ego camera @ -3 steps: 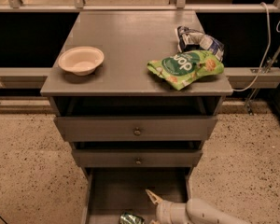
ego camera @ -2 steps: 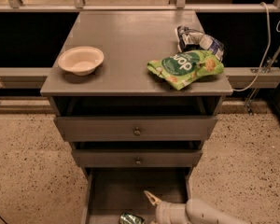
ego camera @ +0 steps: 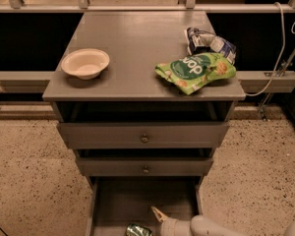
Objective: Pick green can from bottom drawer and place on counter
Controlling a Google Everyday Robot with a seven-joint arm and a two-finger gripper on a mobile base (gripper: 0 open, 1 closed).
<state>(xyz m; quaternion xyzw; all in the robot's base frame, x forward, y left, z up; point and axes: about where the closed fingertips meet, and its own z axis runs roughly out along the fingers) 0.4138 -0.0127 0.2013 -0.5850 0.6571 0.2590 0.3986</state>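
Observation:
The green can [ego camera: 138, 230] lies on the floor of the open bottom drawer [ego camera: 132, 200], at the lower edge of the camera view and partly cut off by it. My gripper [ego camera: 160, 215] reaches into the drawer from the lower right, just right of the can and slightly above it. Its pale tip points up and left. I cannot tell whether it touches the can. The counter [ego camera: 132, 38] is the grey cabinet top above.
On the counter are a cream bowl [ego camera: 85, 63] at the left, a green snack bag [ego camera: 195, 70] at the right front and a blue-white packet [ego camera: 209, 41] behind it. Two shallower drawers with knobs [ego camera: 144, 138] stand slightly open above the bottom drawer. A cable hangs at the right.
My gripper has edged very slightly left toward the can. The can and the things on the counter have not moved.

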